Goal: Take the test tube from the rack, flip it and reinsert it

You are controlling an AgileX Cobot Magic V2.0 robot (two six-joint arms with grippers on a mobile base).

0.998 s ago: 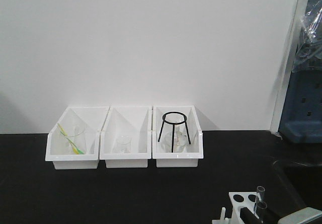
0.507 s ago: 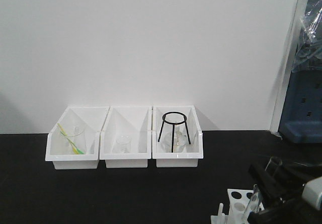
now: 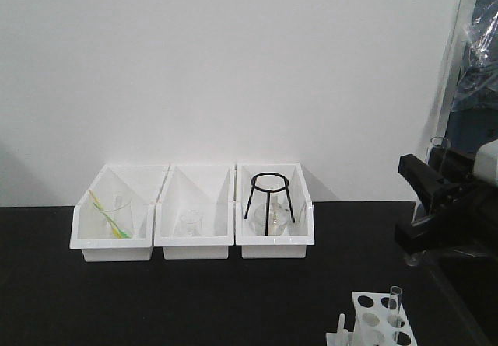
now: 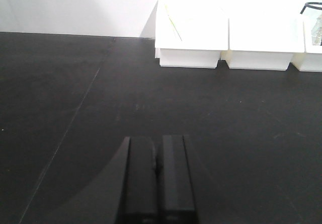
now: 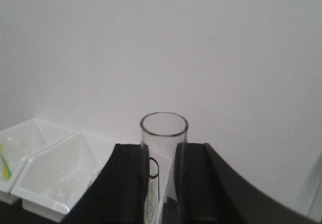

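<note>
Nearest, one white rack (image 3: 379, 315) stands on the black table (image 3: 194, 299) with one spare tube (image 3: 395, 303) upright in it. Well above it, the right gripper (image 5: 163, 153) has its jaws clamped on the test tube (image 5: 164, 133), while the left gripper (image 4: 157, 146) has its jaws pressed together, empty. Farthest, three white bins (image 3: 193, 241) line the wall.

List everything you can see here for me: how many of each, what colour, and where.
Table: one, black, underneath everything.
Bins: three, white, in a row at the back by the wall.
Glass jars: three, clear, one in each bin; the left one holds a yellow-green stick.
Ring stand: one, black, in the right bin.
Rack: one, white, front right of the table.
Spare test tube: one, clear, upright in the rack.
Held test tube: one, clear, raised above the table in the right claw.
Blue unit: one, far right edge.
Left claw: one, black, shut on nothing, over bare table.
Right claw: one, black, gripping the held tube.
</note>
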